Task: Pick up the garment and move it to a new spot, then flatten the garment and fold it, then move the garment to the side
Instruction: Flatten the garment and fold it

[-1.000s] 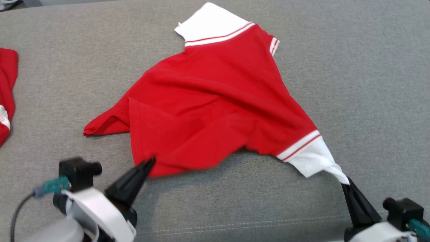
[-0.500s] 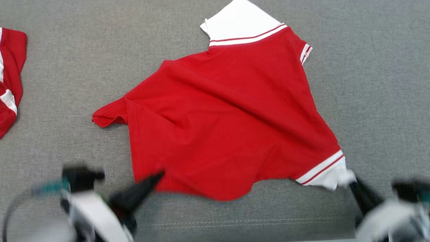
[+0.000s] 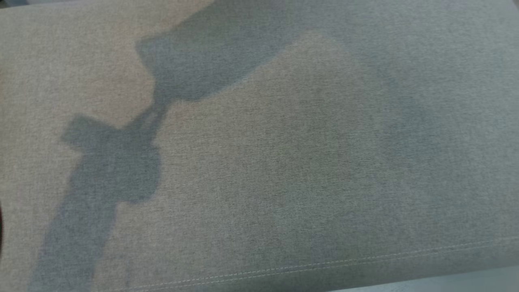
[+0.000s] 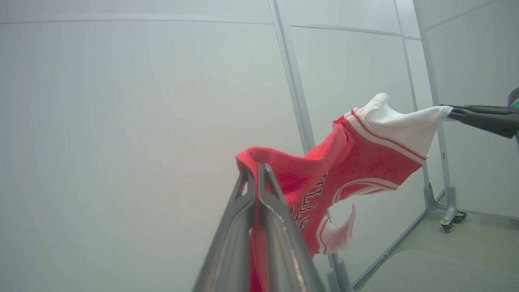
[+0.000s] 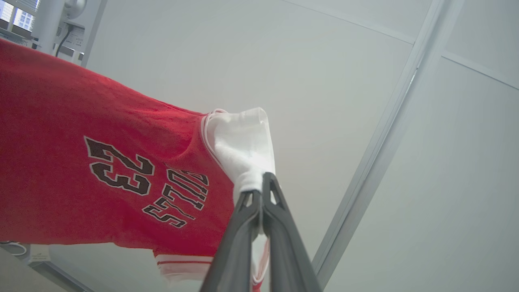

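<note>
Head view: the grey fabric surface [image 3: 324,162] bears dark shadows. Left wrist view: my left end effector [image 4: 254,167] is clamped on the red edge of the garment [image 4: 365,162], which hangs in the air. Right wrist view: my right end effector [image 5: 259,184] pinches its white sleeve tight.

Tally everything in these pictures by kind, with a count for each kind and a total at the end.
Jersey: 1, red and white, held up in the air.
Grippers: 2, the left gripper shut on the red cloth, the right gripper shut on a white part.
Cushion: 1, grey fabric with a shadow across it.
Total: 4
</note>
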